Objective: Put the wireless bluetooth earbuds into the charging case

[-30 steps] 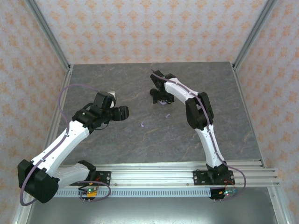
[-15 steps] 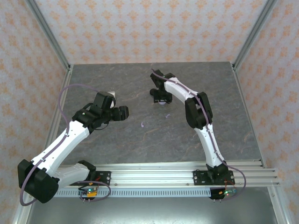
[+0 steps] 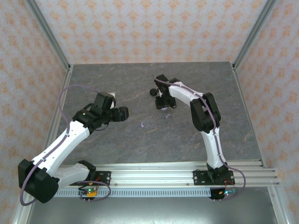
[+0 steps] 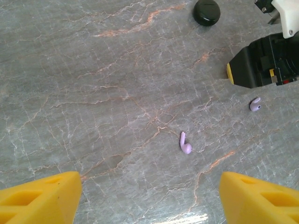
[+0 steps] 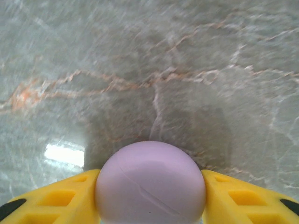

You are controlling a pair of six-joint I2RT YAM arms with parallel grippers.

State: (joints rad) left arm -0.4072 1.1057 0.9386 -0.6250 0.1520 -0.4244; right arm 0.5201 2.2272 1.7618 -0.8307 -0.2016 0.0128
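The right gripper (image 3: pixel 162 103) has shifted rightward off the black puck (image 3: pixel 153 93) and now clamps a smooth, round lilac case (image 5: pixel 150 179). The left gripper (image 4: pixel 149 196) stands wide open and holds nothing, near a hooked lilac earbud (image 4: pixel 185 143) lying on the veined grey surface (image 4: pixel 93 93).

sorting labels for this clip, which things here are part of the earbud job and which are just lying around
Job in hand:
- lilac case, gripped in the right tool
- lilac earbud mid-table
- second lilac earbud by that tool

Lying about:
- black puck, untouched
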